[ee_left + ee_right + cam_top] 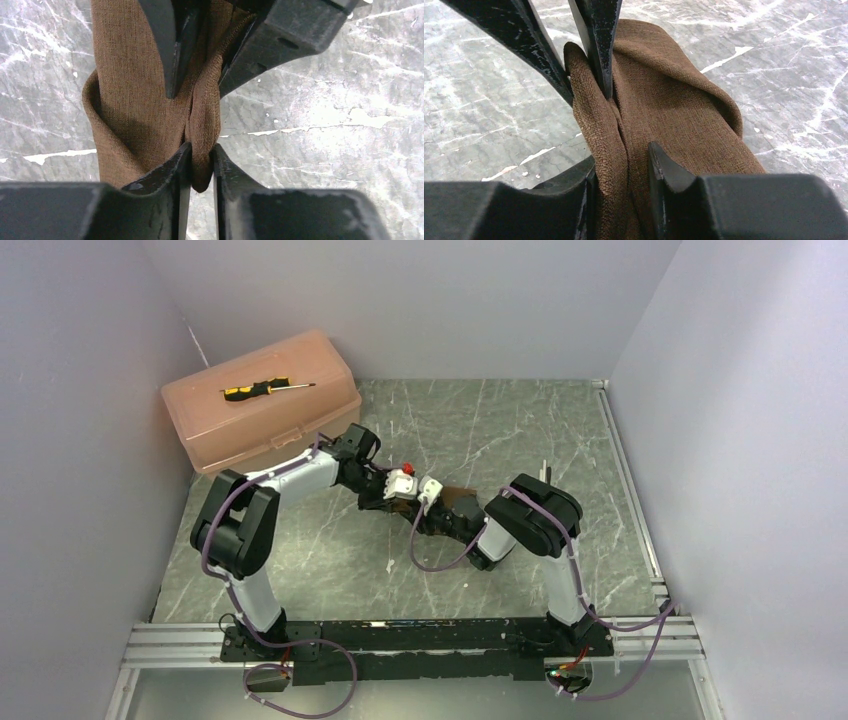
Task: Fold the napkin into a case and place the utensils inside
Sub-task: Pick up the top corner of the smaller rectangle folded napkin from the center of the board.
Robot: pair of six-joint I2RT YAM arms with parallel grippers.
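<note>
1. Folding the napkin [135, 95] with the two arms is, as we judge it, the step in hand: the brown cloth lies partly flat, with a fold pinched up along its edge, on the grey marbled table [560, 430], mid-table, where the two wrists meet in the overhead view

2. We see the left gripper [200, 167] with its fingers [172, 172] drawn close on a thin rolled edge of the cloth; the fold fills the gap between them, so we read it as clamped on the napkin, though how firmly we cannot tell

3. We see the right gripper [621, 175] with its fingers [664, 167] standing on either side of a thicker gathered ridge of the same cloth; the fabric touches both, so we take it as closed on the napkin, yet whether the squeeze is complete we cannot tell

4. We advise that one gripper let go only when the other plainly holds the fold; a fold this soft could slip and unfurl if both ease at once

5. We would keep the two grips close along the same ridge, so the fold lines stay together and the cloth can be folded flat as a narrow case

6. We cannot make out the utensils for certain; a thin pale sliver beyond the right arm is too small to tell

7. We note the pink box [265, 400] with a screwdriver [265, 389] on its lid, well apart at the far left, out of the way of this step
</note>
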